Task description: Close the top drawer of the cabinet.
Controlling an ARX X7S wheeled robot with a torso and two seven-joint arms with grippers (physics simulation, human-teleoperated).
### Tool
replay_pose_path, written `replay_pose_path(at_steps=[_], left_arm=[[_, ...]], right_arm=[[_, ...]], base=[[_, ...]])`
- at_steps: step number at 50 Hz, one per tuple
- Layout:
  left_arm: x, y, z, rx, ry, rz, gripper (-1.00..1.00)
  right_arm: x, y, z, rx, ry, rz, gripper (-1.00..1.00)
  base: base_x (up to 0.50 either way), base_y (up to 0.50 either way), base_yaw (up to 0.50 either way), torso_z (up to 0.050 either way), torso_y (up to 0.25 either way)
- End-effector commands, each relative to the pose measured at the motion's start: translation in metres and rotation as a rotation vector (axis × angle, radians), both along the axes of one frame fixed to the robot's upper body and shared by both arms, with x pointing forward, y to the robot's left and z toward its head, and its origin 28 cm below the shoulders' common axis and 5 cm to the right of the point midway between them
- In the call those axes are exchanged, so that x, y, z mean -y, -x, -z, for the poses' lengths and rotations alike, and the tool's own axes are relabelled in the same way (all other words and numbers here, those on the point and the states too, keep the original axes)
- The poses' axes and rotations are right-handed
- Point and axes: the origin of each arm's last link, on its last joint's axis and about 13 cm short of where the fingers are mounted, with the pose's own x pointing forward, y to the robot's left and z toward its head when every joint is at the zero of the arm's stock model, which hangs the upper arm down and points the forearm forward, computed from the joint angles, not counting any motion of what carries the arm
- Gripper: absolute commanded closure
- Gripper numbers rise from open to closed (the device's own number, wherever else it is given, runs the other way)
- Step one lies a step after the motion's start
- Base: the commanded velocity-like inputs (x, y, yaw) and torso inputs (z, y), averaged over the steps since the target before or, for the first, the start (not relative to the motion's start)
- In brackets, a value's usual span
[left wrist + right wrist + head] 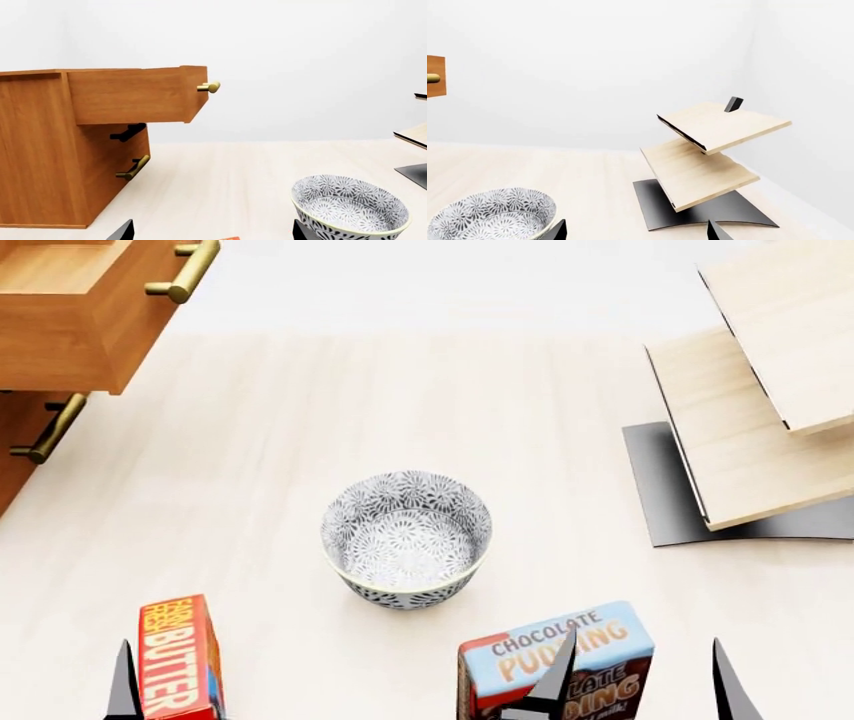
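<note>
The cabinet [40, 150] of orange-brown wood stands at the table's far left. Its top drawer [127, 97] is pulled well out, with its brass bar handle [209, 87] seen end on. In the head view the top drawer [60, 335] and its handle [187, 272] sit at the upper left, above the cabinet's lower handle [47, 430]. My left gripper [213, 235] is open and empty, low over the table, well short of the drawer. My right gripper [635, 235] is open and empty, near the table's front [641, 685].
A patterned bowl [406, 537] sits mid-table, also in the left wrist view [350, 207]. A butter box [178, 655] and a chocolate pudding box [554, 660] stand at the front. Pale slanted panels [761, 410] on a dark base stand at the right.
</note>
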Motion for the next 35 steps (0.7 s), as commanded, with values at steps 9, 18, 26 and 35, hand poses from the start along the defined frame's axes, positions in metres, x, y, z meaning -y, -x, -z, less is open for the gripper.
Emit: replay_pose_path(at_steps=[9,18,26,35], left_arm=[[0.0003,-0.0007,0.0012,-0.006,-0.002,0.001,-1.0],[0.0007,-0.0006,0.0018,-0.006,-0.004,0.004,-1.0],[0.0004,-0.001,0.0023,-0.008,-0.004,0.004,-1.0],[0.0006,-0.0012,0.003,-0.012,-0.003,0.006,-1.0]], right_arm=[[-0.0007,-0.0002,0.0009,-0.002,0.005,0.001,-1.0],[-0.0007,-0.0001,0.0018,-0.007,0.007,-0.001,-1.0],[-0.0011,0.0004,0.0019,-0.008,0.008,-0.006,-1.0],[-0.0011,-0.0001,0.0026,-0.009,0.007,-0.004,-1.0]], base=[[0.35,0.0,0.0,0.0,0.0],[0.36,0.0,0.0,0.0,0.0],[0.26,0.0,0.0,0.0,0.0],[0.16,0.0,0.0,0.0,0.0]])
